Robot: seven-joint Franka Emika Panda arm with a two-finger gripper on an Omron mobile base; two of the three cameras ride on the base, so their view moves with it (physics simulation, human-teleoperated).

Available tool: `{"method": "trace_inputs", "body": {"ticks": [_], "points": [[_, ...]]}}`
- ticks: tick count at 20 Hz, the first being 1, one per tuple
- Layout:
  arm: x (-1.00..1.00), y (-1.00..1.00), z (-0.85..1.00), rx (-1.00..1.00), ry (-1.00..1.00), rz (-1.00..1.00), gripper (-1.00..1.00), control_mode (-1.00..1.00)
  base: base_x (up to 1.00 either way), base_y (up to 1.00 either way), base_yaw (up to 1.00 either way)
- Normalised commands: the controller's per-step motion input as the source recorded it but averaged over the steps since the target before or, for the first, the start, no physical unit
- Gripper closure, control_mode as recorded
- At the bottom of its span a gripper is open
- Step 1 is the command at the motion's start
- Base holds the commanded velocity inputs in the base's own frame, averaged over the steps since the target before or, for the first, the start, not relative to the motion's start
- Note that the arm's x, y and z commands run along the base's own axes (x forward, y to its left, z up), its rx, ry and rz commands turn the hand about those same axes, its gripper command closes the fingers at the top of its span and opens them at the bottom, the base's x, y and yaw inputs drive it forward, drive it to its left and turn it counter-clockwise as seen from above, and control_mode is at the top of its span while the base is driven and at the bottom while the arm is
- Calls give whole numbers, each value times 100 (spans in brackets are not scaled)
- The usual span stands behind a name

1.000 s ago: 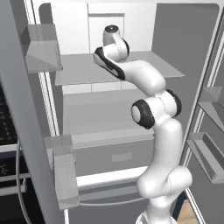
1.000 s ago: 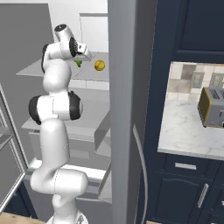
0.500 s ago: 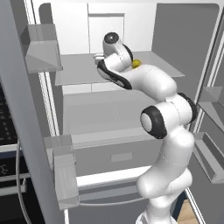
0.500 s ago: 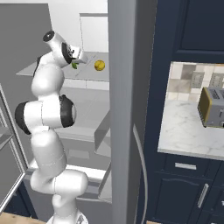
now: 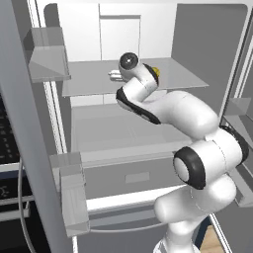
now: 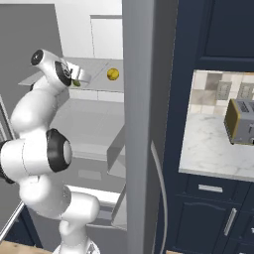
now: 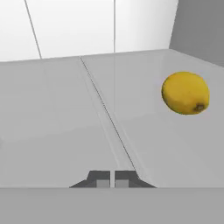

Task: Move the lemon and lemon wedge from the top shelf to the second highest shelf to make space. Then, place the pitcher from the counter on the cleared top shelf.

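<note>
Where the arm reaches into the open fridge, the gripper point(image 7: 113, 178) sits low over the top shelf point(image 7: 65, 113) with its finger tips clenched on the lemon wedge. The lemon point(image 7: 185, 93) rests on that shelf, ahead of the gripper and off to one side, well apart from it. From the right base view, the lemon point(image 6: 113, 74) lies beyond the hand, about midway between the shelf's back and front.
</note>
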Motion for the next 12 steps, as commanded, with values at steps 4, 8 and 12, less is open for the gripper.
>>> {"method": "trace_inputs", "body": {"ticks": [4,8,12], "points": [[-98,0,30,0,-1,-7,100,-100,0,0,0],[-100,0,18,-1,0,-6,100,-100,0,0,0],[-95,0,0,-2,0,-5,100,-100,0,0,0]]}}
